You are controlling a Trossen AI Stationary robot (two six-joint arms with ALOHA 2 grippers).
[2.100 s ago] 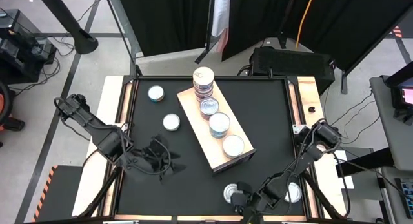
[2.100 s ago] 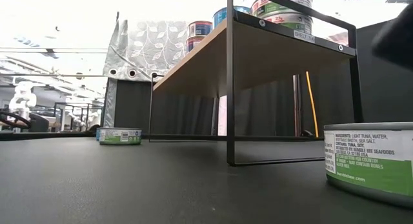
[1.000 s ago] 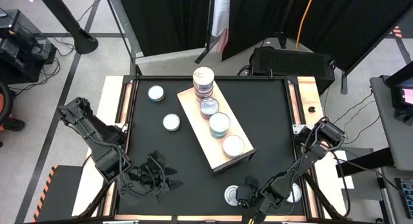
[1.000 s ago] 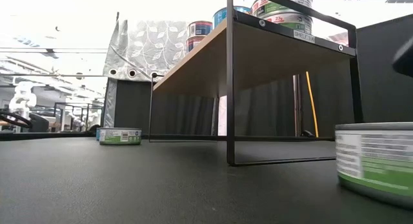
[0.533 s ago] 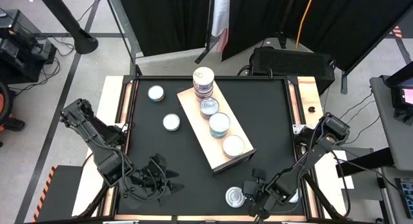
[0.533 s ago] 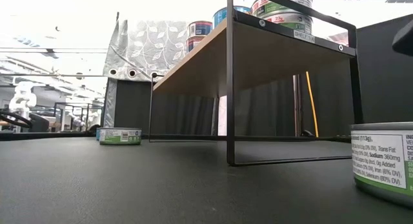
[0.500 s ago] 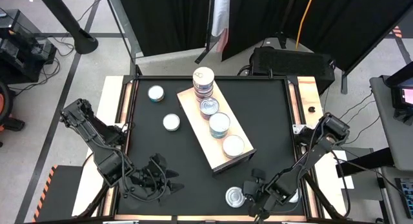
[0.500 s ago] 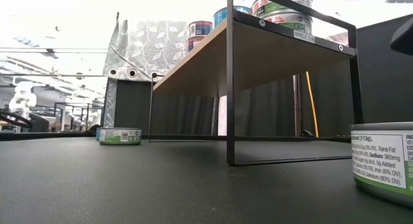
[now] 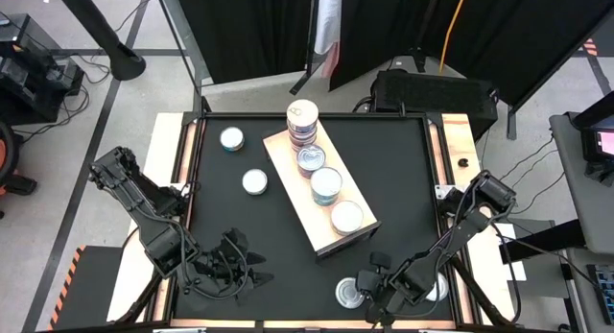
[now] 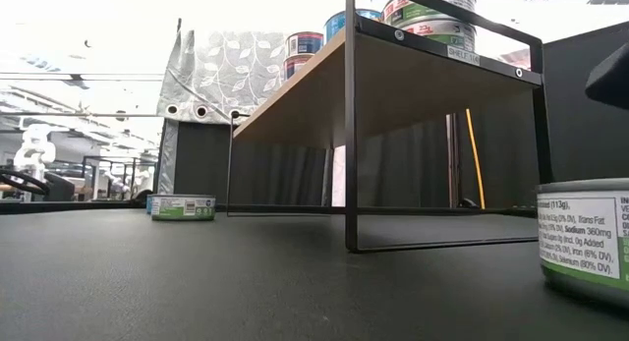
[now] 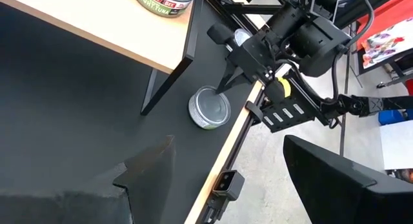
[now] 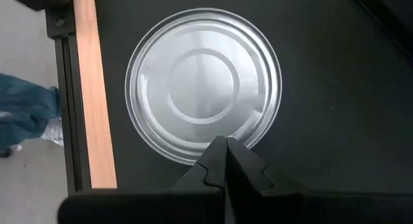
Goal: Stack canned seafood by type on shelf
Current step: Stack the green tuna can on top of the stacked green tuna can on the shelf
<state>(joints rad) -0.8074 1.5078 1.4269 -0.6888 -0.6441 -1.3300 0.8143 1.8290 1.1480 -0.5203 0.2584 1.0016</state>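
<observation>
Four cameras cover one black table (image 9: 403, 179). The overhead camera looks straight down, taking in the whole tabletop, both arms and the floor around it. A second sits at tabletop height, looking level across the surface beneath the raised shelf (image 10: 393, 81) into the room behind, with a tin (image 10: 585, 243) very close at its right edge. The left wrist camera looks obliquely across the table's near corner toward the other arm. The right wrist camera hangs close over the same tin (image 12: 203, 85), looking almost straight down. That tin (image 9: 349, 294) appears in all four views; the shelf (image 9: 288, 165) in three.
</observation>
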